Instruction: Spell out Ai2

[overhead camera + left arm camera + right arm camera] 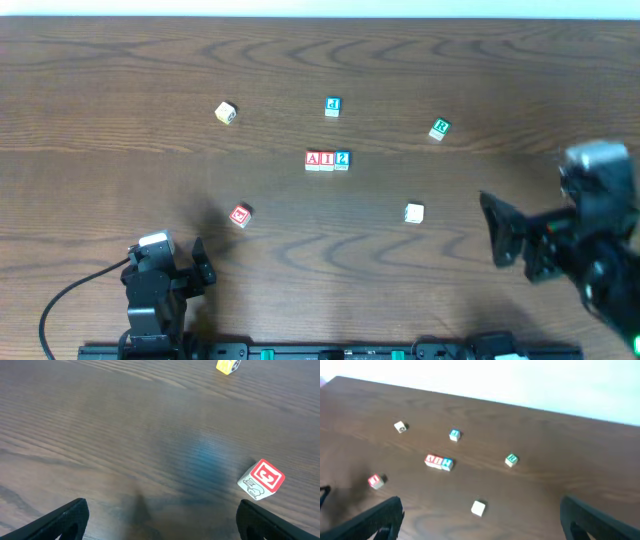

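Overhead: red-and-blue lettered wooden cubes (327, 160) sitting midway between tabletop (120, 60) edges, reading AI2; spelling appearing complete. Left tool (160, 522), right tool (480, 520) gaping empty; retracting remaining.

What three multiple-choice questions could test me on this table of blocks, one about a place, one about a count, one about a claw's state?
1. Where does the row of three blocks sit?
A) Near the middle of the table
B) Between a claw's fingers
C) Stacked as a tower

2. How many blocks lie loose, apart from that row?
A) Two
B) Five
C) Nine

3. What state is the left claw in?
A) Shut on a block
B) Open, holding nothing
C) Shut and empty

Answers:
1 A: overhead, the row reads A, I, 2 at the centre.
2 B: the cream block, blue block, green block, red block and white block lie scattered around it.
3 B: its fingers stand wide apart with bare wood between them.
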`<state>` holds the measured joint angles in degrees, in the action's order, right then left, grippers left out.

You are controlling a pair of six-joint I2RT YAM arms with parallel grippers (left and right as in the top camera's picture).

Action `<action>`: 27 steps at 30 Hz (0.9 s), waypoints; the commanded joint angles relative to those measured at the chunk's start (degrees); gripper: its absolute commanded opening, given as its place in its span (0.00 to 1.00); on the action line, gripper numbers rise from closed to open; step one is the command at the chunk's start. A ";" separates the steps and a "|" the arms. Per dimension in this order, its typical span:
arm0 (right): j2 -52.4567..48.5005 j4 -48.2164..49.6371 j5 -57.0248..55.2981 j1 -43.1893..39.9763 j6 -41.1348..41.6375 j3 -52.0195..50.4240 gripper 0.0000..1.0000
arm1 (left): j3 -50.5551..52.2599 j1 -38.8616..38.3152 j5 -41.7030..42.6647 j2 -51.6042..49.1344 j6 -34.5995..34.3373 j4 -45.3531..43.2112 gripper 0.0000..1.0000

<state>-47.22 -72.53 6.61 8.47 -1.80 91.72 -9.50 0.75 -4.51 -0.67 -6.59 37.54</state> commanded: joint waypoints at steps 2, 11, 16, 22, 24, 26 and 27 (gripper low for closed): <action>9.64 7.15 -0.79 -0.15 -6.12 -12.26 0.99 | 0.46 0.39 -0.42 0.42 0.20 0.09 0.95; 29.29 19.41 -0.81 -0.26 -7.72 -43.34 0.99 | 0.46 0.39 -0.42 0.42 0.20 0.07 0.95; 39.15 23.19 -0.59 -0.26 -7.67 -57.16 0.99 | 0.46 0.39 -0.42 0.42 0.20 0.09 0.95; 46.95 25.35 -0.61 -0.35 -7.69 -67.12 0.99 | 0.46 0.39 -0.42 0.42 0.20 0.09 0.95; 46.90 25.64 -0.61 -0.70 -7.67 -69.07 0.99 | 0.46 0.39 -0.42 0.42 0.20 0.07 0.95; 46.90 25.90 -0.61 -1.31 -7.65 -70.58 0.99 | 0.46 0.39 -0.42 0.42 0.20 0.07 0.95; 46.90 26.36 -0.61 -1.75 -7.58 -71.45 0.99 | 0.46 0.39 -0.42 0.42 0.20 0.07 0.95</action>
<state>-0.84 -46.70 6.15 8.05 -8.62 21.82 -9.50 0.75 -4.51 -0.62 -6.59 37.50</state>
